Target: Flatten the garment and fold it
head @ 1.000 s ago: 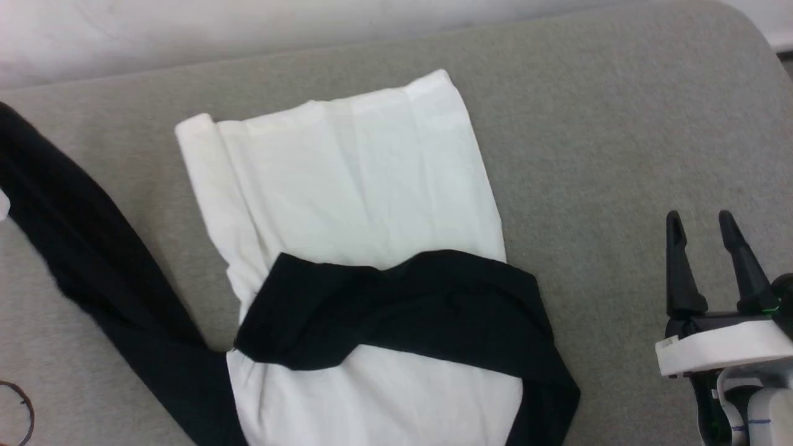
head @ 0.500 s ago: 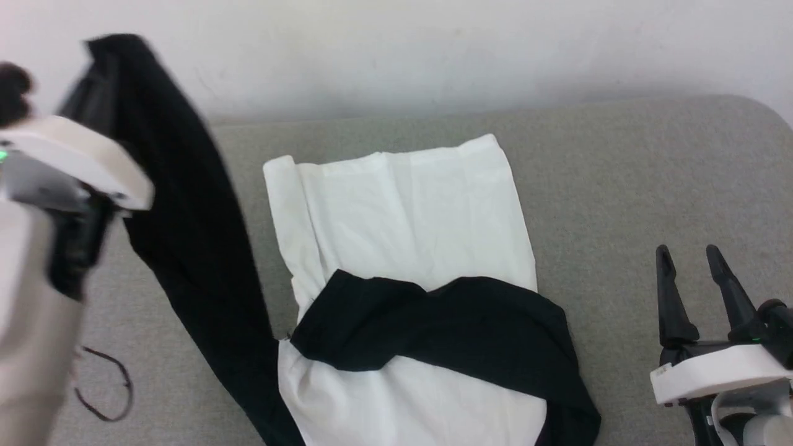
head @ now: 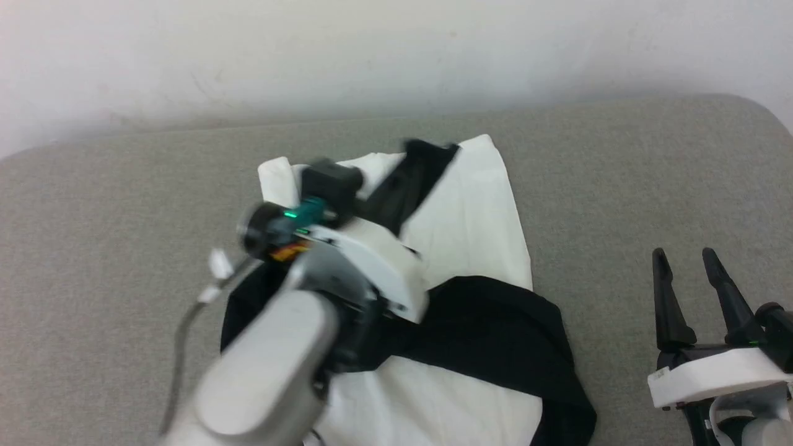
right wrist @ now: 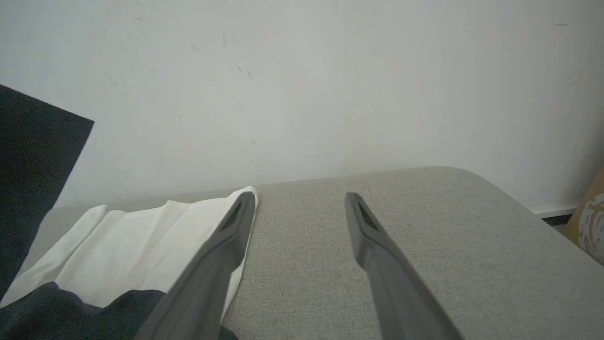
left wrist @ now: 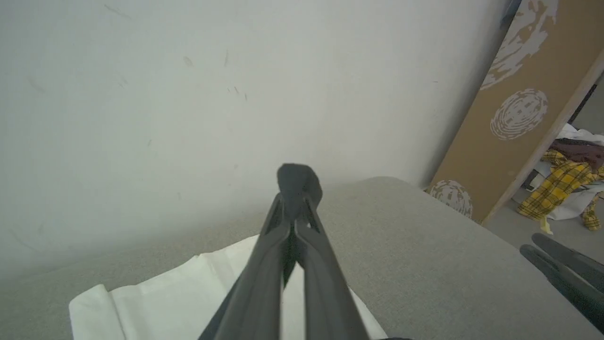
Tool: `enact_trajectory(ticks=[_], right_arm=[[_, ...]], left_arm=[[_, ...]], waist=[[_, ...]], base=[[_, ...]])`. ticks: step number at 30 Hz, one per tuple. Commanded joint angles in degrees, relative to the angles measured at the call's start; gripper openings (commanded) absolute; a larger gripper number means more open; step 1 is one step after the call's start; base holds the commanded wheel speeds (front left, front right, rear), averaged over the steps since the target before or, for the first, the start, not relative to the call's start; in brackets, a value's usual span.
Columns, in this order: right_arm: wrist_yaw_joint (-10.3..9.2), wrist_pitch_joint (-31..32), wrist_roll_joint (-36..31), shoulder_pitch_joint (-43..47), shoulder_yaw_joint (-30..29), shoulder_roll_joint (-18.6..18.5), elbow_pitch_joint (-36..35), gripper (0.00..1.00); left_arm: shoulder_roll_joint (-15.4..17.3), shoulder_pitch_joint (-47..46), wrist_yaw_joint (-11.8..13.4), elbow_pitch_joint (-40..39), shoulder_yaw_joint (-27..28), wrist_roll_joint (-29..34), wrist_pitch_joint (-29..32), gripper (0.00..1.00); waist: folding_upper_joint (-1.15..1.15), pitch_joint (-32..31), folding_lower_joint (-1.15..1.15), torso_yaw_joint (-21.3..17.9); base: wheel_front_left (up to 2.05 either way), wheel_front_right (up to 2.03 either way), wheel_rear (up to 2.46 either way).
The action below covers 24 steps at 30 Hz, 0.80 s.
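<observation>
The left gripper, fingers pressed together, pinches black cloth of the garment; its white body lies on the grey cushion.

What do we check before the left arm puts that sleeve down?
1. Left gripper shut on black sleeve: ok.
2. Held sleeve over the garment: ok.
3. Right gripper open, off the cloth: ok.
4. Other sleeve flat: ok, laid across the white body.
5. Held sleeve untwisted below the gripper: cannot tell, the arm hides it.

Pale forearm, white wrists, long dark fingers.
</observation>
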Motion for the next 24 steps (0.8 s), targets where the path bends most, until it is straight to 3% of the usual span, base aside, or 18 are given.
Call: enact_trajectory(ticks=[1,8,15,16,17,24], right_arm=[[-0.05,0.0,0.3,-0.6,0.1,0.2,-0.3,1.0],[-0.05,-0.2,0.5,-1.4,0.3,0.2,0.1,1.0],[-0.05,-0.7,0.8,-2.1,0.3,0.2,1.1,1.0],[-0.05,-0.6,0.7,-2.1,0.3,0.2,1.3,1.0],[-0.05,-0.6,0.7,-2.1,0.3,0.2,1.5,1.0],[-0.05,0.1,-0.1,-2.2,0.3,0.2,1.8,1.0]], left_arm=[[-1.5,0.7,0.4,1.1,-1.0,0.4,-0.2,0.0],[-7.9,0.2,-1.8,10.7,-10.2,3.3,0.2,0.0],[-9.5,1.6,-4.8,20.1,-16.9,4.2,2.2,0.03],[-9.6,2.0,-5.0,21.3,-17.7,4.1,3.3,0.48],[-9.6,2.3,-5.3,22.2,-18.5,4.0,4.6,1.0],[-10.2,2.9,-7.1,20.1,-17.6,1.6,0.9,1.0]], waist=[[0.0,1.4,0.0,-1.2],[0.0,4.3,0.0,-3.5],[0.0,5.4,0.0,-4.7],[0.0,5.4,0.0,-4.7],[0.0,5.4,0.0,-4.6],[0.0,3.1,0.0,-2.6]], base=[[0.0,0.0,0.0],[0.0,0.0,0.0],[0.0,0.0,0.0],[0.0,0.0,0.0],[0.0,0.0,0.0],[0.0,0.0,0.0]])
